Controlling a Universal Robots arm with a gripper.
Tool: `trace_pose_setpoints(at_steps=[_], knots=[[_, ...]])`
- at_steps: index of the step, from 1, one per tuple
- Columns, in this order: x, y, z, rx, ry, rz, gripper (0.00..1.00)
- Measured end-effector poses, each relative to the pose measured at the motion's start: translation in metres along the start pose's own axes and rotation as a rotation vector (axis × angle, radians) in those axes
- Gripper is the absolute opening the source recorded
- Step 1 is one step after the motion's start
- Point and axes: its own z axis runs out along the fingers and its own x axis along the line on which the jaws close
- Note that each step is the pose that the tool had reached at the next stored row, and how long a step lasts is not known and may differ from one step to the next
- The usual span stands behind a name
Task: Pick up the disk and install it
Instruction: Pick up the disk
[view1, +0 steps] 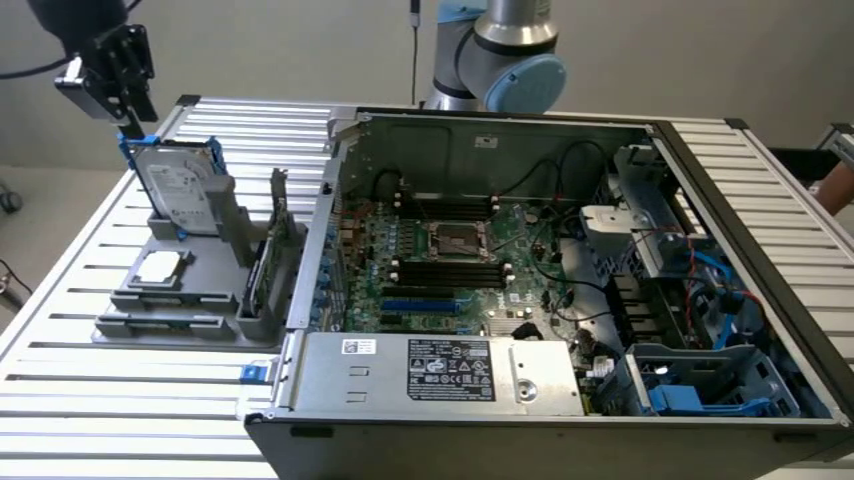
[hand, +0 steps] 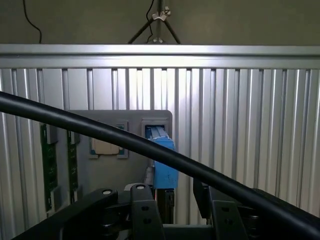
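Nearest the exterior camera, the open case is lying on the slatted desk, its power box facing front. Just beside the case, toward the exterior view's left, a grey holder is carrying a small chip and, farther back, the disk. The disk is standing on end in its slot, label facing the camera and blue rails running along its edges; its long axis is appearing near upright. Farther still, the fingers are hanging directly above the disk's top edge, close to it but seemingly not touching. In the wrist view the fingers are standing spread and holding nothing, with the blue end of the disk lying between them, beyond their tips. Its thin edge is seeming to run in line with the gap, so each finger is facing one broad face. A black cable is crossing in front. The pick is judged not yet begun. At the desk's far edge the arm is rising behind the case.
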Motion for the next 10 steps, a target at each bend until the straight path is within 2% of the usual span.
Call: trace_pose_setpoints(at_steps=[3, 7, 10], knots=[[0.0004, 0.0016, 0.0003, -0.0057, 0.0027, 0.000, 0.44], [0.0039, 0.0019, 0.0006, -0.0062, 0.0063, -0.001, 0.44], [0.0068, 0.0018, 0.0006, -0.0061, 0.0067, -0.003, 0.44]])
